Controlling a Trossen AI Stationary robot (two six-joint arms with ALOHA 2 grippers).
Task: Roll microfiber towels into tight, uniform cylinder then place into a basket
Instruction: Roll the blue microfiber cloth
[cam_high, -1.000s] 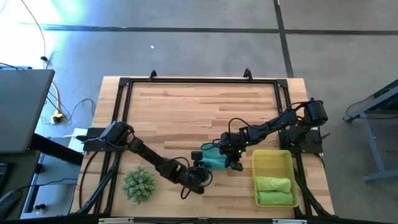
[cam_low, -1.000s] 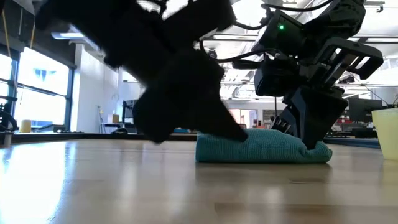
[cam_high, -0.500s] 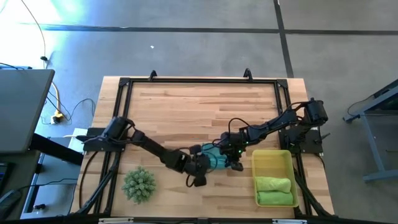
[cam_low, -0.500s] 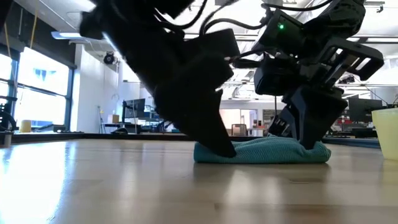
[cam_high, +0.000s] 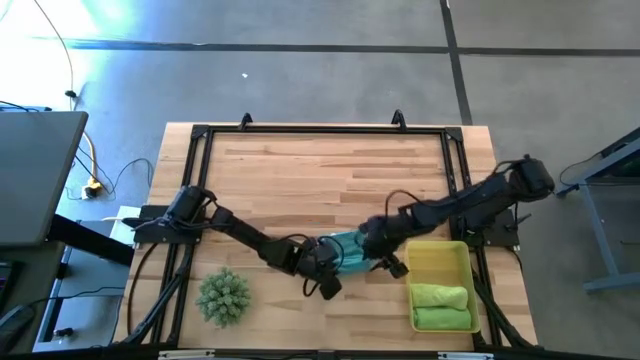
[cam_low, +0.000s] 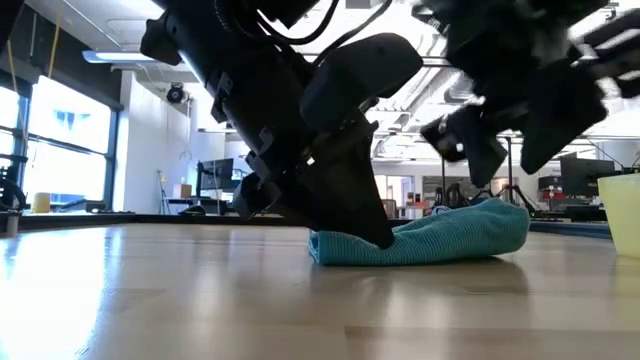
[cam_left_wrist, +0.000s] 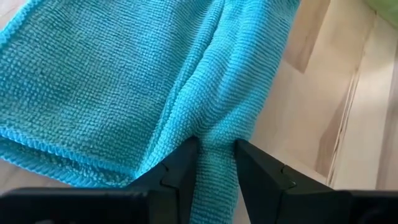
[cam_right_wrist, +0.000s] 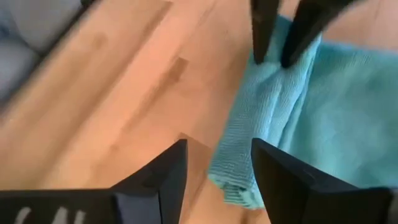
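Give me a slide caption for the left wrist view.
Left hand pinching a fold of the soft teal microfiber towel on the wooden table.

1. We see a wooden table (cam_high: 300, 170) with a black metal frame (cam_high: 320, 130) along its edges.
2. A spiky green plant-like ball (cam_high: 223, 296) sits on the table's near left part.
3. Left of the table we see a grey desk (cam_high: 35, 175) and a yellow cable (cam_high: 92, 170) on the floor.

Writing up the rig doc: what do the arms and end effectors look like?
Both arms are dark, near-black jointed links with thin black cables looping alongside. The left end effector and right end effector each have two flat, angular black fingers. No markings are legible.
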